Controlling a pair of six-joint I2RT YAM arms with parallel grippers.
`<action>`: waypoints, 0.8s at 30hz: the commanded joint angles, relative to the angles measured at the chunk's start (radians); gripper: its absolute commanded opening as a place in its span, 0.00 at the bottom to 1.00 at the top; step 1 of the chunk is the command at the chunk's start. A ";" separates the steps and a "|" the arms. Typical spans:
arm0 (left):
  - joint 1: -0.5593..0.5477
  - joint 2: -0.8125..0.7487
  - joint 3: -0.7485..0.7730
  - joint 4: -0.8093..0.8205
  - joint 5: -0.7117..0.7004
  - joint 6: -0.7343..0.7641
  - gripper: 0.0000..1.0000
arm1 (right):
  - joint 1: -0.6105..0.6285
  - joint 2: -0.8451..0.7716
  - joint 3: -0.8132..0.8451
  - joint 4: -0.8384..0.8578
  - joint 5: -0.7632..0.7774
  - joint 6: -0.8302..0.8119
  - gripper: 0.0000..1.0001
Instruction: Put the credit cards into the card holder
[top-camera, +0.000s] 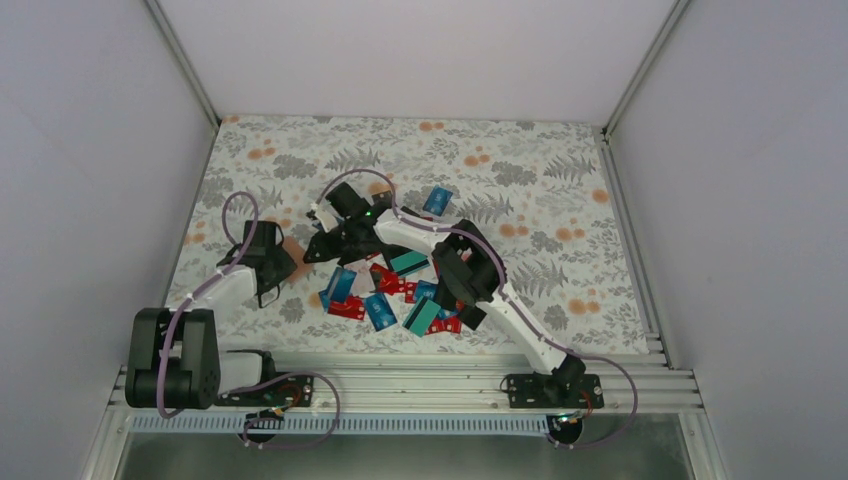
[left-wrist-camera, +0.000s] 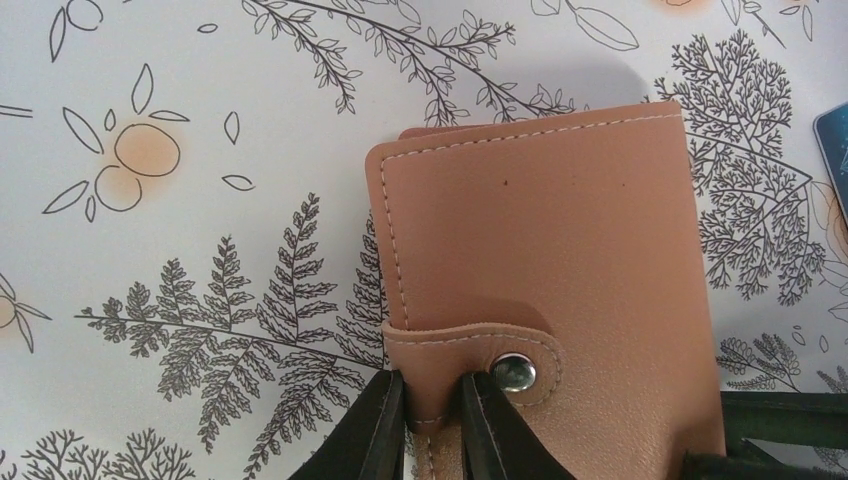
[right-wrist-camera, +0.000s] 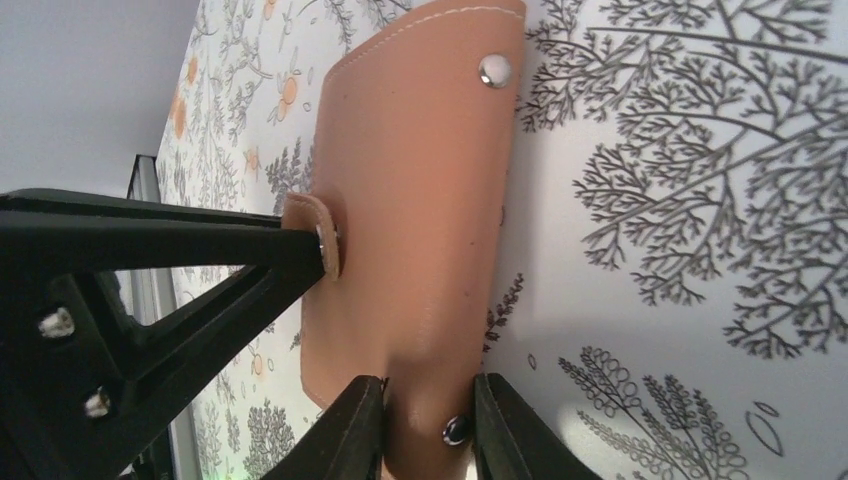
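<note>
Tan card holder (left-wrist-camera: 560, 250) runs lengthwise away from my right gripper (right-wrist-camera: 425, 430), clamped on its end. My left gripper (left-wrist-camera: 432, 425) pinches the strap (left-wrist-camera: 465, 345).

Worktop (top-camera: 560, 160) under a white cloth (top-camera: 300, 140) printed with grey ferns and orange fruit, boxed by plain pale walls (top-camera: 420, 50) at back and sides, aluminium rails (top-camera: 400, 375) along near edge, even light.
</note>
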 joint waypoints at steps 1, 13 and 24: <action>0.004 0.000 -0.030 -0.009 0.020 0.028 0.16 | 0.026 0.029 0.019 -0.011 -0.042 0.020 0.18; 0.004 -0.149 0.045 -0.118 0.003 0.028 0.35 | 0.019 -0.066 0.009 0.016 -0.038 0.026 0.04; 0.004 -0.362 0.248 -0.274 0.020 0.075 0.86 | -0.037 -0.282 -0.069 0.043 -0.043 0.024 0.04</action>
